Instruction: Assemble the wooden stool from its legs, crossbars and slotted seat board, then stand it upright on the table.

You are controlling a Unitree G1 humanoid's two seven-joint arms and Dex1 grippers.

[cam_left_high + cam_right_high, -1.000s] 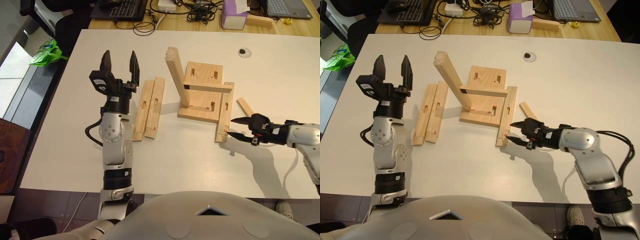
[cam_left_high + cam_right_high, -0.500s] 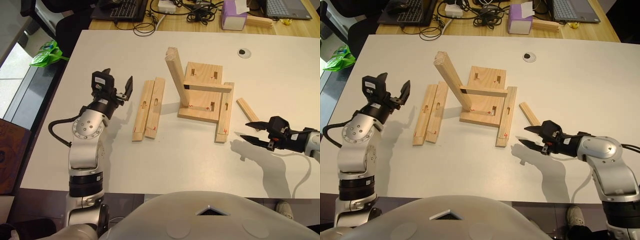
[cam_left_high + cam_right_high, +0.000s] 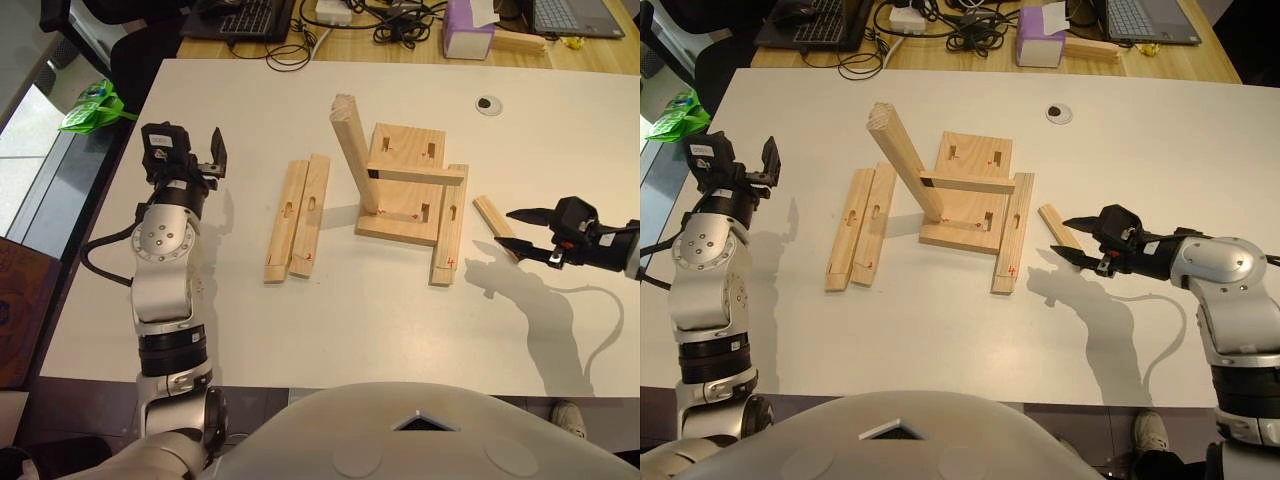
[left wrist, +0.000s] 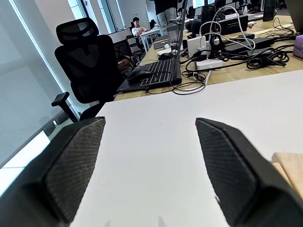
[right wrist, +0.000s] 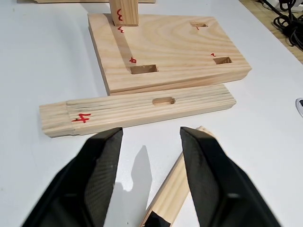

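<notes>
The slotted seat board (image 3: pixel 398 187) lies flat mid-table with one leg (image 3: pixel 351 150) standing tilted in it and a crossbar (image 3: pixel 416 175) jutting from that leg. Another leg (image 3: pixel 449 224), marked 4 (image 5: pixel 142 109), lies along the board's right edge. Two more legs (image 3: pixel 297 215) lie side by side to the left. A short crossbar (image 3: pixel 491 214) lies right of the board, and my right gripper (image 3: pixel 526 228) hovers open just over its near end (image 5: pixel 177 189). My left gripper (image 3: pixel 188 160) is open and empty, left of the two legs, over bare table.
A small dark disc (image 3: pixel 487 103) sits on the white table (image 3: pixel 330 320) behind the board. Beyond the far edge is a desk with a keyboard (image 3: pixel 240 15), cables and a purple box (image 3: pixel 468 27). A green bag (image 3: pixel 92 105) lies off the left edge.
My left arm swung left, away from the two lying legs. My right gripper drew back to the right from the end of the leg marked 4 to the short crossbar, staying open.
</notes>
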